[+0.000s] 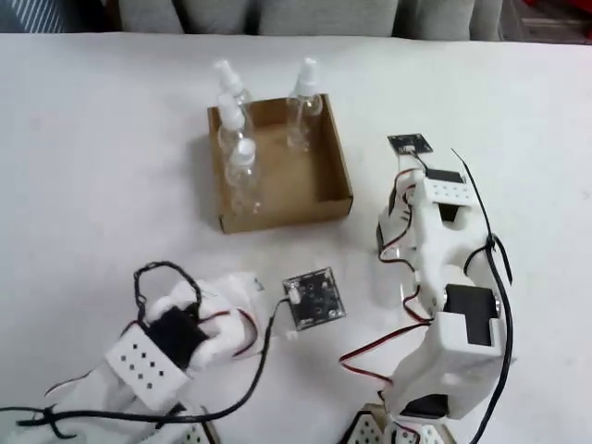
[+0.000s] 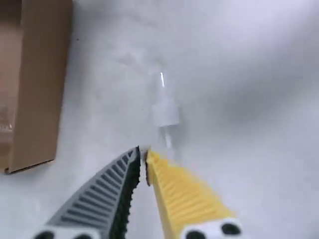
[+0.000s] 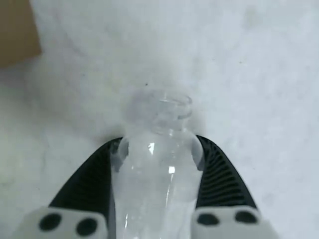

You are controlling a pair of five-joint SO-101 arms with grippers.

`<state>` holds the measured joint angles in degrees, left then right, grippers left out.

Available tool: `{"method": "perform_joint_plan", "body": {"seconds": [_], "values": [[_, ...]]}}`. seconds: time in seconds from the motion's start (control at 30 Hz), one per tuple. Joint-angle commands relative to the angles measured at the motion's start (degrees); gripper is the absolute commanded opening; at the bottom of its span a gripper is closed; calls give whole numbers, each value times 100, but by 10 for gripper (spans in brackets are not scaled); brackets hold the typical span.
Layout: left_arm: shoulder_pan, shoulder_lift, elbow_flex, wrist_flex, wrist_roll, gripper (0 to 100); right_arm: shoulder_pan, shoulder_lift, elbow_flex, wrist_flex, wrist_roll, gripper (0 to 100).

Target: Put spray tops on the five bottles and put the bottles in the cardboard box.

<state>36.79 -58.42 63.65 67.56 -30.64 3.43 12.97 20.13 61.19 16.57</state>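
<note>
- Bottles (image 1: pixel 242 176), four of them, each with a white spray top on, sit in the cardboard box (image 1: pixel 324 199); three are along one side and one is in the far corner opposite
- The fifth bottle (image 3: pixel 157 174) is clear with a bare, open neck; the right claw (image 3: pixel 158 144) grips it, its black fingers pressed to either side of the shoulder, above the white table (image 3: pixel 259 59)
- A loose spray top (image 2: pixel 166 112) lies just past the left claw (image 2: pixel 143 155); that claw is closed, its grey and yellow fingers meeting at the tips and holding nothing
- The left arm (image 1: pixel 153 356) is at the near left of the table; the right arm (image 1: pixel 444 268) is beside the box; both are apart from it
</note>
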Motion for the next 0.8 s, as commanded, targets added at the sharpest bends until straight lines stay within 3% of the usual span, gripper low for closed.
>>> {"method": "perform_joint_plan", "body": {"seconds": [0.0, 0.1, 0.43, 0.77], "values": [[321, 453, -35, -466, 703, 153, 127, -66, 79, -57, 62, 17], [286, 971, -35, -844, 1011, 192, 127, -66, 79, -57, 79, 17], [75, 2897, -211, -2136, 738, 188, 119, -66, 70, -66, 88, 17], [-207, 3943, -791, -2418, 747, 188, 92, -66, 70, -127, 88, 17]]}}
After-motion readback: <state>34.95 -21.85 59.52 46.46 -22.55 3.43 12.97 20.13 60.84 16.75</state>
